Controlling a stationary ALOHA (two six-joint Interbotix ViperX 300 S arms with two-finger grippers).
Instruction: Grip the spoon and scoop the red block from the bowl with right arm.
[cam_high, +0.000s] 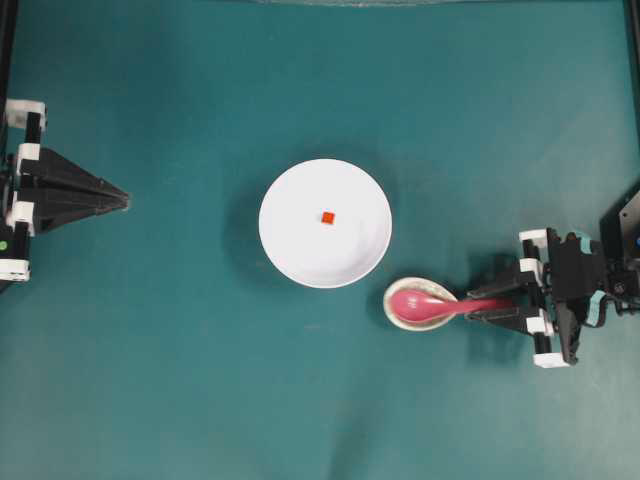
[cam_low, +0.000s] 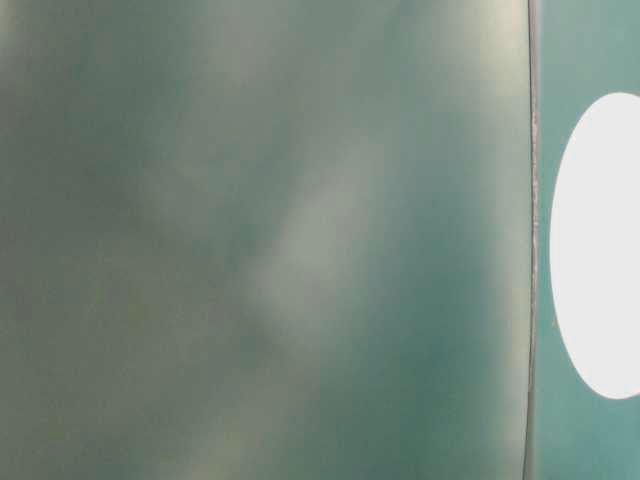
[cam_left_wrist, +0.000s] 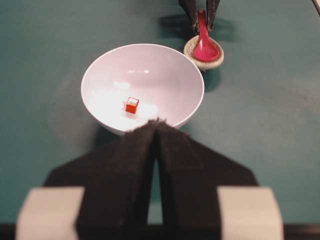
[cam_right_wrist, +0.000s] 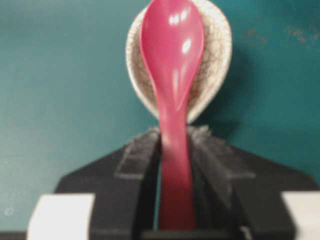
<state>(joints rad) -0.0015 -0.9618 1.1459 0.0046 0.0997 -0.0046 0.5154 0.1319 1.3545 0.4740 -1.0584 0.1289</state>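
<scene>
The white bowl (cam_high: 325, 223) sits near the middle of the green table (cam_high: 180, 380), and the red block (cam_high: 328, 217) lies alone inside it, just about at its centre. At about four o'clock from the bowl, just beside its rim, is a small speckled spoon rest (cam_high: 421, 303). The pink spoon (cam_high: 430, 304) lies with its scoop cupped in that rest and its handle running off toward three o'clock.

The right claw (cam_high: 497, 303) is down at the handle, its two fingers (cam_right_wrist: 137, 160) straddling it, one on each side. From the right wrist camera there are slim gaps between the foam pads and the handle, so the claw looks slightly parted, set around the spoon and not clamped on it. The spoon rests in its holder.

The left claw (cam_high: 122, 200) hangs at nine o'clock, well apart from the bowl, pointing toward it. Its fingers meet at the tips, closed on nothing.

The table-level camera shows only blurred green and a white edge of the bowl.
</scene>
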